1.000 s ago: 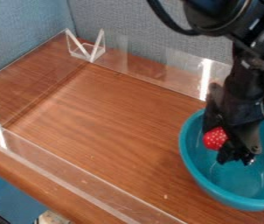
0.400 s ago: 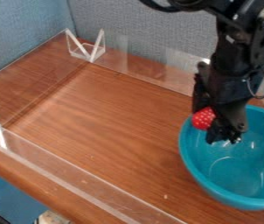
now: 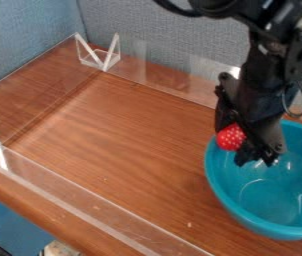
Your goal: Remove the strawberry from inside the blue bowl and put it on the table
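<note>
The strawberry, small and bright red, hangs in my gripper just above the left rim of the blue bowl. The black fingers point steeply down and are shut on the berry. The bowl is a deep teal-blue round dish at the table's right front; its inside shows nothing but glossy reflections. The table is reddish-brown wood grain and stretches out to the left of the bowl.
Low clear acrylic walls edge the table at the back, left and front. A clear triangular bracket stands at the far left corner. The dark arm comes down from the upper right.
My gripper has lifted the strawberry out of the bowl's inside and carried it up and left to above the rim. Over the last half second it has hardly shifted.
</note>
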`<state>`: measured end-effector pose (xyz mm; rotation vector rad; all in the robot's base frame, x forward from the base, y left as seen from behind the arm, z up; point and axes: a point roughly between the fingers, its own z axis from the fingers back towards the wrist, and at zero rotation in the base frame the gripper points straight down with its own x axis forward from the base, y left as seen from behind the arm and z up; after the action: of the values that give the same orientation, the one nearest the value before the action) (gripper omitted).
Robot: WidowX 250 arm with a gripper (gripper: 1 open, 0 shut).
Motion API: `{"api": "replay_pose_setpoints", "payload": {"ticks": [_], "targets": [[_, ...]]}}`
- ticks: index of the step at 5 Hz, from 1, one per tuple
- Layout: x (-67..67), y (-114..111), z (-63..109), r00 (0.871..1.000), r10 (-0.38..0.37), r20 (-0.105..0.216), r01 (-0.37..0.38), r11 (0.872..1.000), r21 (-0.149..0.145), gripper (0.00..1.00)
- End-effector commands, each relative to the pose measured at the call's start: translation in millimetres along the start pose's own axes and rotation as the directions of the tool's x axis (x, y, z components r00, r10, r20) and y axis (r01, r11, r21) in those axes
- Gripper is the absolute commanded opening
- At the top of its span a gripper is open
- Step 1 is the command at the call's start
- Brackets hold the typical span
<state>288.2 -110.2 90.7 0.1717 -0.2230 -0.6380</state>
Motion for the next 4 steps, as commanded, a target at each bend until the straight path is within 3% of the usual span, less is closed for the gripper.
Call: {"api": "replay_pose_setpoints", "payload": {"ticks": [1,4], "targets": [[-1.6,7,9.5,0.996,0.074,0.046,-0.075,0.997,0.027,0.00],[5.9,25,53.0,0.998,0.023,0.062,-0.026,0.999,0.035,0.00]]}}
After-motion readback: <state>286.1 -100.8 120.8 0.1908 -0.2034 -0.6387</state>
